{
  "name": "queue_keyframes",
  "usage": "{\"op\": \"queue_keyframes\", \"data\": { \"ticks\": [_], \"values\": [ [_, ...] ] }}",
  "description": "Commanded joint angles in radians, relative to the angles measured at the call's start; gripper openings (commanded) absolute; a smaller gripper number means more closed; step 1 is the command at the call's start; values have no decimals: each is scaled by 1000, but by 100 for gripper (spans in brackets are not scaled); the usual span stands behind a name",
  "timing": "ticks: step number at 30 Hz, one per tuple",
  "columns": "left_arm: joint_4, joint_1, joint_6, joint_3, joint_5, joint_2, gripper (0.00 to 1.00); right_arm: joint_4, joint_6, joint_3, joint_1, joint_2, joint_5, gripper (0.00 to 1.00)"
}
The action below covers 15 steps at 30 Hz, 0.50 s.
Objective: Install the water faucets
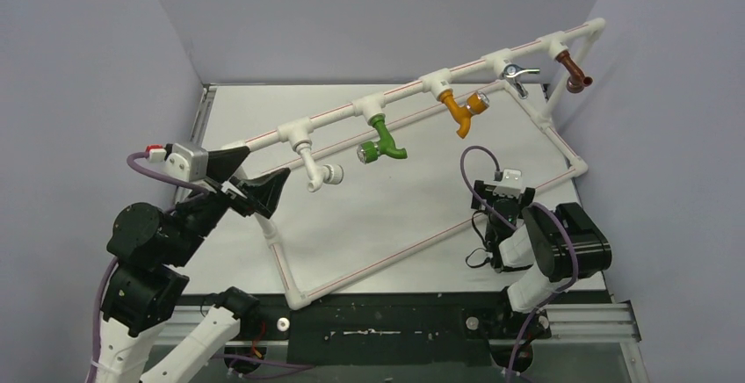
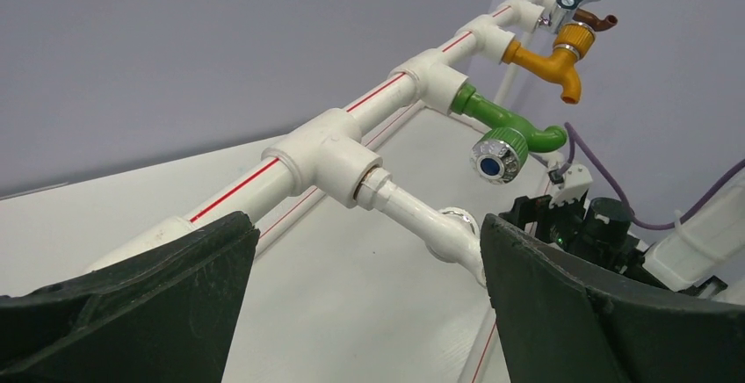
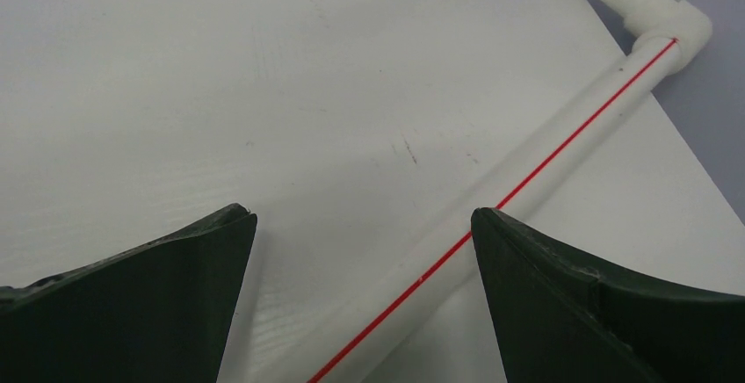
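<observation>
Big matte white table (image 1: 386,216), and on it a tilted rectangular frame of smooth white plastic pipe (image 1: 338,116) w/ thin red stripes. Left gripper (image 1: 256,177): dark wedge fingers spread wide, nothing in them, up by the top rail's left end. Right gripper (image 3: 362,218) is low over the table, fingers apart too, empty, a lower pipe running beneath. Green tap (image 1: 383,137) sits in a tee on the top rail, btwn the white tap (image 1: 312,168) and orange-yellow tap (image 1: 459,112). It has a curved spout and a ridged silvery knob w/ blue centre.
</observation>
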Motion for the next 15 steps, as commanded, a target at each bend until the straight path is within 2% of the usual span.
{"op": "queue_keyframes", "data": {
  "ticks": [1,9,15],
  "values": [
    [13,-26,40,-2,-13,-18,97,90,-30,77,1,27,-84,100],
    [69,-56,37,-33,10,-32,97,61,-12,97,-5,28,-66,100],
    [54,-58,38,-22,1,-19,97,-38,8,141,-56,25,-149,100]
  ]
}}
